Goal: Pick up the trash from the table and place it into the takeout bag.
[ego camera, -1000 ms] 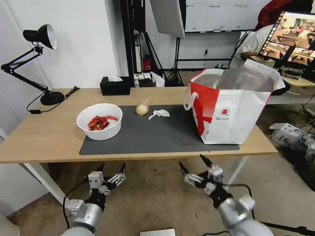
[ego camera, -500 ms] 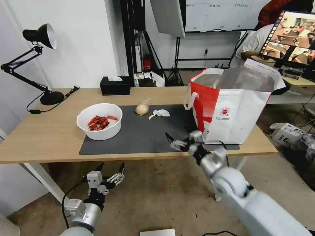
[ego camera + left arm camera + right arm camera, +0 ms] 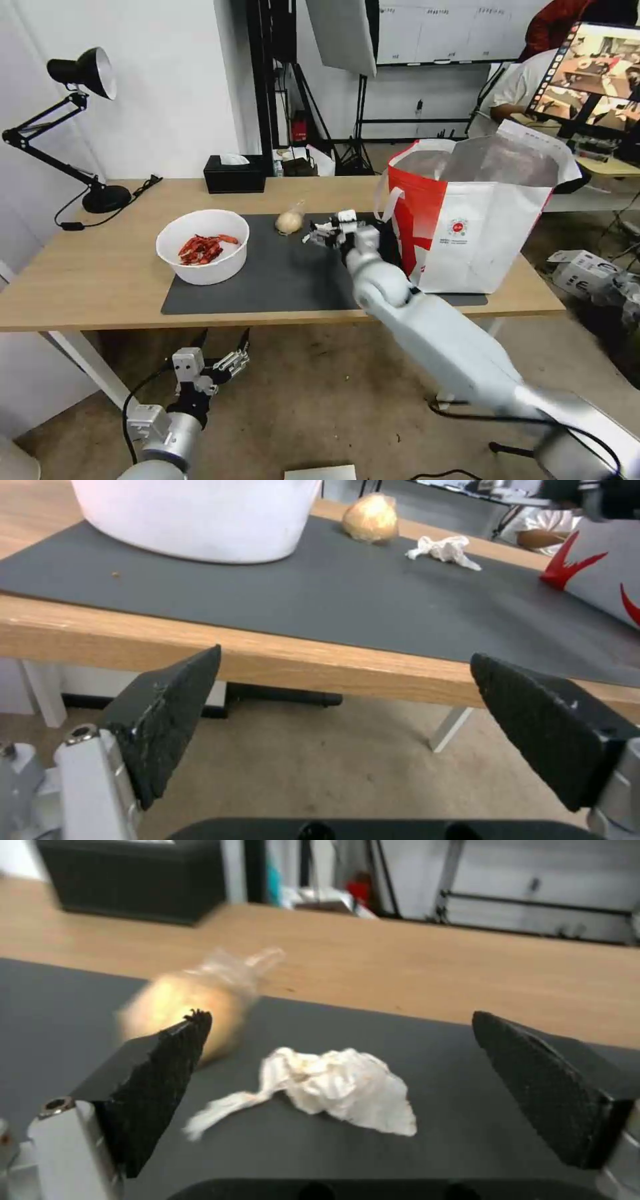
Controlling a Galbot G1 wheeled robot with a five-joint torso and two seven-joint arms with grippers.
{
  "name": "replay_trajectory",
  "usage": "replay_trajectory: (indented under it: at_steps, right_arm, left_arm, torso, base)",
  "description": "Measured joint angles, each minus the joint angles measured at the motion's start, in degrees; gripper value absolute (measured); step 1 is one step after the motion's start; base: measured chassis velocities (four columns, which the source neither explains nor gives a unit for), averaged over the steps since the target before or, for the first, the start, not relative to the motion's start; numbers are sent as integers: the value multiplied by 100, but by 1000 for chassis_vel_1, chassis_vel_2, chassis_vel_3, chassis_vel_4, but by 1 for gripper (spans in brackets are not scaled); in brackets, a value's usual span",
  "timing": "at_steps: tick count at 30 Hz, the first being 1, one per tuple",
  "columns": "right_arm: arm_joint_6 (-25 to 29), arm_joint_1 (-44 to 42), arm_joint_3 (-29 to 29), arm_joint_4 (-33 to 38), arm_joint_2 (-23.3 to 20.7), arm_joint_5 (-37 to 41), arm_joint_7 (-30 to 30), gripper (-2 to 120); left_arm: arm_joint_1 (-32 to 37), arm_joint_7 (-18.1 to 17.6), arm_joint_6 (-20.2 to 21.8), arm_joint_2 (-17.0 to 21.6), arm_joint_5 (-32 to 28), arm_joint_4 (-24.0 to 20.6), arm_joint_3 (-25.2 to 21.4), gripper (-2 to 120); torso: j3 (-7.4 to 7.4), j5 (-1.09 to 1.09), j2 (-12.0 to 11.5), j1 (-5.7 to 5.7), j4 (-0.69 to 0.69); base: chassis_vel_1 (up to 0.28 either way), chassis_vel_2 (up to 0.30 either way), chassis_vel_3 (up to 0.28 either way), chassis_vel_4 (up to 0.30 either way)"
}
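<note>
1. A long light-wood bench stands in a studio room, a dark grey mat laid across its middle and a black desk lamp at its far left.
2. The tissue lies crumpled on the mat toward the far edge, just left of the bag. I judge it very light, soft and easily crushed; a pinch across its bunched middle looks surer than one on the thin tail trailing off one side.
3. The right end effector hovers over the tissue with its fingers spread wide, one on each side of the wad and clasping nothing.
4. The small knotted beige pouch sits just left of the tissue. It looks soft and light, and its twisted neck is the likely hold.
5. The white bowl with red shells stands well to the left on the mat. It looks rigid and would need a grip at the rim.
6. The left end effector hangs parked below the near bench edge, fingers spread and empty.
7. The right wrist view shows the tissue's folds and faint stains between the fingers, which the head view hides behind the arm. The left wrist view shows tissue and pouch apart, not touching. The head view alone gives the bag's open foil-lined mouth, right of the tissue.
</note>
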Motion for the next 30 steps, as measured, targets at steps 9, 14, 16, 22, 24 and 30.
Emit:
replay_trajectory:
  at_steps: [9, 14, 16, 22, 24, 30]
  right_arm:
    - [-621, 499, 48, -1045, 726, 177, 592, 100]
    - [-647, 584, 122, -1435, 921, 227, 465, 100]
    - [-643, 595, 147, -1535, 960, 228, 388, 100]
    - [-588, 632, 283, -1990, 1119, 199, 110, 100]
    - [-584, 632, 299, -2039, 1131, 196, 71, 100]
    - [-561, 665, 368, -2188, 1169, 190, -77, 100]
  left_arm:
    - [33, 11, -54, 87, -73, -14, -41, 100]
    - [88, 24, -110, 73, -74, -28, -46, 100]
    - [105, 32, -118, 69, -74, -37, -46, 100]
    - [130, 45, -129, 67, -66, -61, -50, 100]
    - [131, 45, -130, 60, -62, -63, -50, 100]
    - [141, 51, -144, 3, -15, -62, -19, 100]
  torso:
    - [-1, 0, 0, 0, 0]
    - [-1, 0, 0, -1, 0]
    - [-1, 0, 0, -1, 0]
    - [-1, 1, 1, -1, 0]
    - [0, 1, 1, -1, -1]
    - [-1, 1, 1, -1, 0]
  base:
    - [0, 0, 0, 0]
    - [0, 0, 0, 0]
    - [0, 0, 0, 0]
    - [0, 0, 0, 0]
    - [0, 0, 0, 0]
    - [0, 0, 0, 0]
